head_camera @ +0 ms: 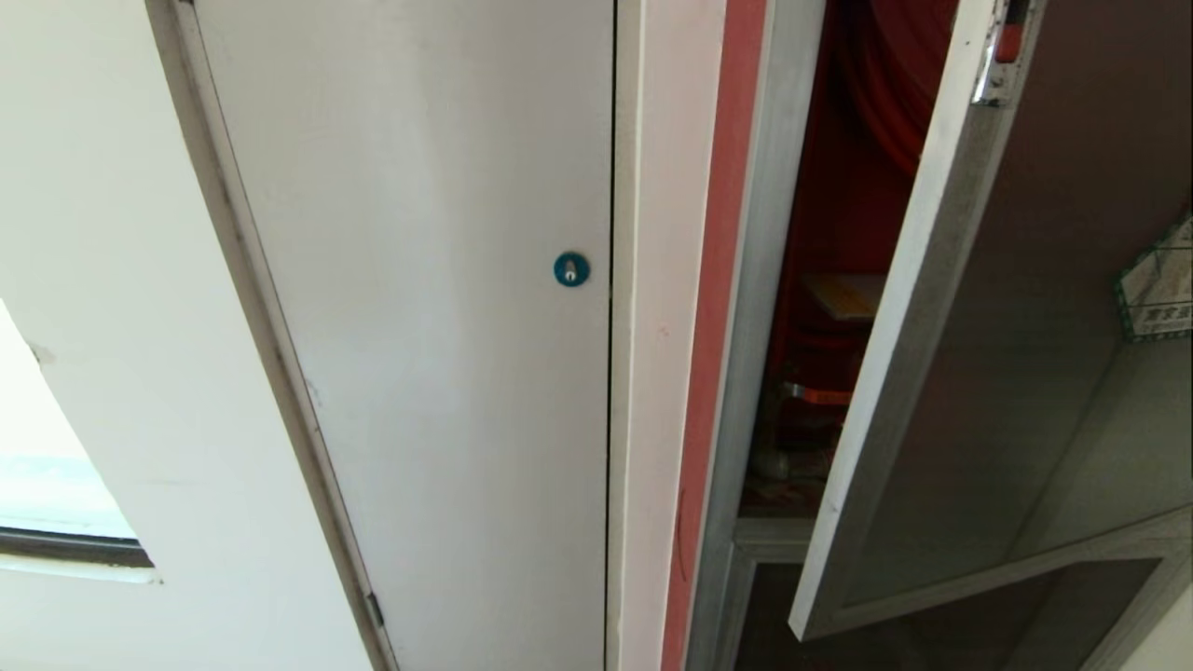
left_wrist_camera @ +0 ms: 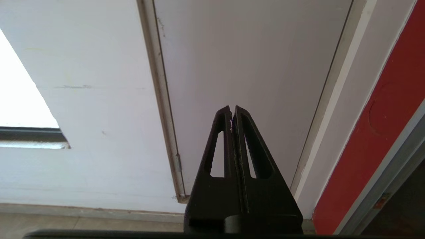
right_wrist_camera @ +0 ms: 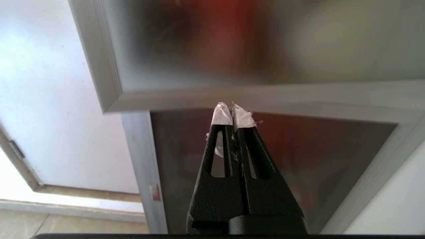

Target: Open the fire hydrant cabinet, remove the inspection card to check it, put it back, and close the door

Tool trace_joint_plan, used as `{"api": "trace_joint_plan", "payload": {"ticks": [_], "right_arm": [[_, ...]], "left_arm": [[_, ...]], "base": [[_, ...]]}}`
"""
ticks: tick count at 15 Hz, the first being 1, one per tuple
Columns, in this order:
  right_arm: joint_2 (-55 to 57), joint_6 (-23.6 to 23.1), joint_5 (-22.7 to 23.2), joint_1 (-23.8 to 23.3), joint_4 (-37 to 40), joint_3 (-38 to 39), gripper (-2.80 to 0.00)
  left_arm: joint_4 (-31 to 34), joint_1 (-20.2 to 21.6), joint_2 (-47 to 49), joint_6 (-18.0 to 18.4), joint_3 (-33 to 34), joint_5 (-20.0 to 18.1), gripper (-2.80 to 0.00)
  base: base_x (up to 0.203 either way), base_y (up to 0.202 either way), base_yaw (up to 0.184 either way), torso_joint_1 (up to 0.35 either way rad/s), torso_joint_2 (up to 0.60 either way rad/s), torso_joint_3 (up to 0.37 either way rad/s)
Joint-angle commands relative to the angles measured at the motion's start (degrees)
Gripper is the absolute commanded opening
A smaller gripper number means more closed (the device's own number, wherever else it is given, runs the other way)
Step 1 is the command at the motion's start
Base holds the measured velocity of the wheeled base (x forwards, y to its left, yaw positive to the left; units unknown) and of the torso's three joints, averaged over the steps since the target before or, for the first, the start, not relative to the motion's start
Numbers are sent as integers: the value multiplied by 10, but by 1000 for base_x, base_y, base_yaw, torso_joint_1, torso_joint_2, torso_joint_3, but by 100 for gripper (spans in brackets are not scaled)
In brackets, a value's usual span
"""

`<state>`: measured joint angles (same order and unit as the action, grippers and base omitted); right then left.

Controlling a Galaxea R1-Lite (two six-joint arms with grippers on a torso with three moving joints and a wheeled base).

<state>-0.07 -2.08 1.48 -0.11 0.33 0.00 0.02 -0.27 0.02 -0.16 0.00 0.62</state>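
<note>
The fire hydrant cabinet (head_camera: 757, 280) stands right of centre in the head view, with a red edge strip (head_camera: 713, 326) and a red inside (head_camera: 843, 186). Its door (head_camera: 1007, 326), dark glass in a silver frame, hangs partly open and swings out to the right. A red latch (head_camera: 1008, 37) and a green-bordered sticker (head_camera: 1160, 289) show on it. A flat yellowish sheet (head_camera: 843, 296) inside may be the inspection card. Neither arm shows in the head view. My left gripper (left_wrist_camera: 232, 108) is shut and empty, facing the white panel. My right gripper (right_wrist_camera: 231, 106), with white-taped fingertips (right_wrist_camera: 221, 114), is shut and empty just below the door's lower frame (right_wrist_camera: 265, 94).
A plain white door (head_camera: 419, 326) with a blue round lock (head_camera: 570, 269) fills the left of the head view. A window opening (head_camera: 47, 503) sits at the far left. Pale skirting and floor (left_wrist_camera: 66, 215) run along the wall's foot. Another glass panel (right_wrist_camera: 282, 166) lies below the open door.
</note>
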Motion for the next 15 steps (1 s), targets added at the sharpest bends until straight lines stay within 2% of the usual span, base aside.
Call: {"api": "trace_joint_plan", "payload": {"ticks": [1,6,15], "right_arm": [[1,0,0,1,0,1,-280],[1,0,0,0,0,1,-280],[1,0,0,1,0,1,-280]], "left_arm": [[0,0,1,-1,0,0,-280],[0,0,1,-3,0,0,-280],[0,0,0,-3,0,0,-280]], "base": [[193,0,1,2,2,2],[173,0,0,4,4,3],[0,0,0,0,0,0]]}}
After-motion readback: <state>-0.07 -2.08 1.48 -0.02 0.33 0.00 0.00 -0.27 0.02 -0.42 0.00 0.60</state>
